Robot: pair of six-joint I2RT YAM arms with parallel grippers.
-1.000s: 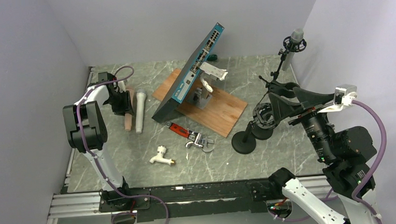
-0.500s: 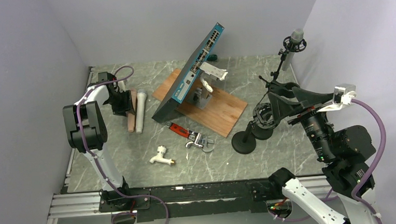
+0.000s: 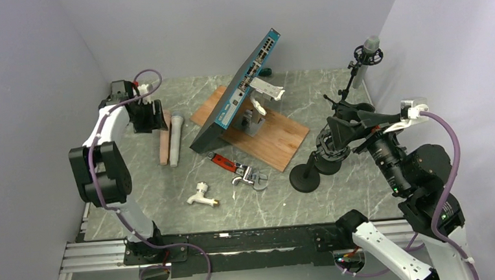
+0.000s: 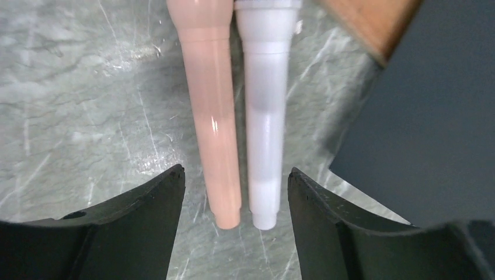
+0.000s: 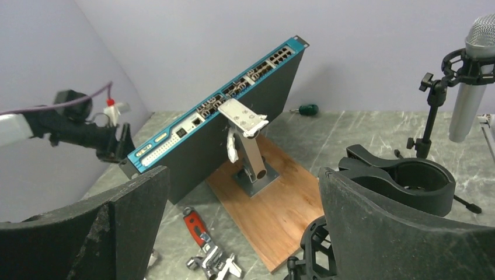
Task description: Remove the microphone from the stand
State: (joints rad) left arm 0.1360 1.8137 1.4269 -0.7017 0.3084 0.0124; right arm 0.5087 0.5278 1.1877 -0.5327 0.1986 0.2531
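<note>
While hovering with left gripper (image 4: 234, 175) spread over pink microphone (image 4: 213, 116) and white microphone (image 4: 265, 116), gripping neither; holding right gripper (image 5: 242, 175) wide apart beside stand (image 5: 403, 178).

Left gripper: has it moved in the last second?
Yes. The left gripper rose up off the pink microphone, judged against the wooden board.

We take this for a robotics lab cell. Plain lilac walls (image 3: 225, 24) box in a marble-patterned table (image 3: 170, 184), and near its middle a network switch (image 3: 244, 82) leans on a wooden board (image 3: 277, 138). To either side of the switch stand the cabled left arm (image 3: 100, 168) and right arm (image 3: 422, 171). In front of it lie a wrench (image 3: 240, 171), a tap (image 3: 201, 195) and an aluminium rail (image 3: 96, 253). Far right of it is a microphone (image 3: 371, 43).
</note>
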